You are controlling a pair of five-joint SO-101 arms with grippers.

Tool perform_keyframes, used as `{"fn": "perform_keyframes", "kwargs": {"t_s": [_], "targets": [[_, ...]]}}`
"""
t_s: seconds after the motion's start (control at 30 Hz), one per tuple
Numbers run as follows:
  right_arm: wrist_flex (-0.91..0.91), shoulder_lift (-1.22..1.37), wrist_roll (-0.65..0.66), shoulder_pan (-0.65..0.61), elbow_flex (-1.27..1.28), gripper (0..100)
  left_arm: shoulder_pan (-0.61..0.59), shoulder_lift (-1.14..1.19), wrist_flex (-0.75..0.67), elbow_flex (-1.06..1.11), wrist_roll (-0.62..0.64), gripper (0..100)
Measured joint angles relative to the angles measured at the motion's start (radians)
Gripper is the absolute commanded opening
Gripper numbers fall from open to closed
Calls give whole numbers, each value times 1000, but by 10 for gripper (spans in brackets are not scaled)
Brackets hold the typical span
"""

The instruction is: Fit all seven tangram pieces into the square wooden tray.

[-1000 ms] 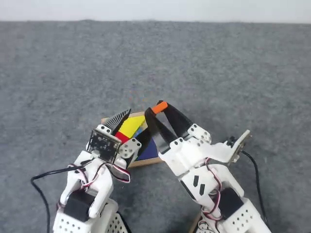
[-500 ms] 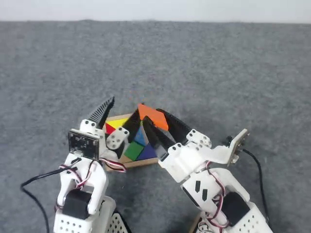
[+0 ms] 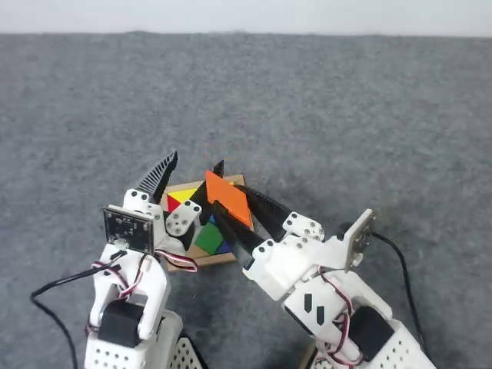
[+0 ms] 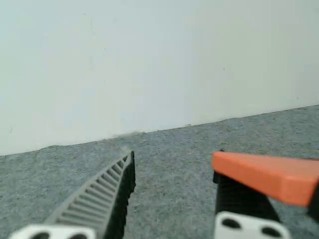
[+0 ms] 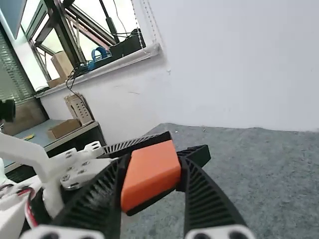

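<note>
Grey felt-like cloth covers the tabletop [image 3: 346, 108], which runs back to a plain white wall [image 3: 246, 15]. At the wooden tray's [image 3: 206, 260] left rim the left hand [image 3: 195, 163] is released: one ribbed finger [image 3: 159, 175] stands outside that rim, the other reaches over the tray, and nothing is between them (the small dark board [image 3: 127, 225] on its wrist carries marks too small to read). Inside the tray, a yellow piece [image 3: 184, 196] and a red piece [image 3: 171, 205] lie at the far left. A green piece [image 3: 207, 238] lies nearer the front, with a dark blue piece [image 3: 224, 247] just right of it. Over the tray's right side the right hand [image 3: 223, 194] is clenched on the orange piece [image 3: 231, 201], which sits tilted between its black fingers; whether it touches the tray I cannot tell. Beyond that hand, the right wrist view shows a window [image 5: 94, 20], a white sill [image 5: 124, 55] loaded with cables and a blue object [image 5: 99, 52], and a brown box [image 5: 62, 128] on a side desk [image 5: 30, 135].
</note>
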Motion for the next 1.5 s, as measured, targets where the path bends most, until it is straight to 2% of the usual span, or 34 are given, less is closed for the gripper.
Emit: {"fn": "perform_keyframes", "kwargs": {"t_s": [0.27,0.4,0.5,0.63,0.73,0.87,0.97,1.13,1.37,1.5], "targets": [[0,14,41,0,0,6,-3,0,0,0,0,250],[0,130,57,2,-23,6,-25,0,54,0,-8,250],[0,288,66,64,-78,6,-95,0,115,5,-55,250],[-3,545,66,129,-175,6,-233,0,117,95,-106,250],[-81,732,69,172,-212,6,-351,0,97,172,-126,250],[-175,980,69,196,-269,6,-505,0,72,227,-127,250],[-186,1154,69,198,-336,6,-565,0,81,235,-127,250],[-173,1344,69,198,-434,6,-597,0,152,235,-160,248],[34,1470,49,198,-600,7,-594,0,180,235,-206,249],[61,1545,44,198,-644,7,-594,0,180,235,-206,249]]}}
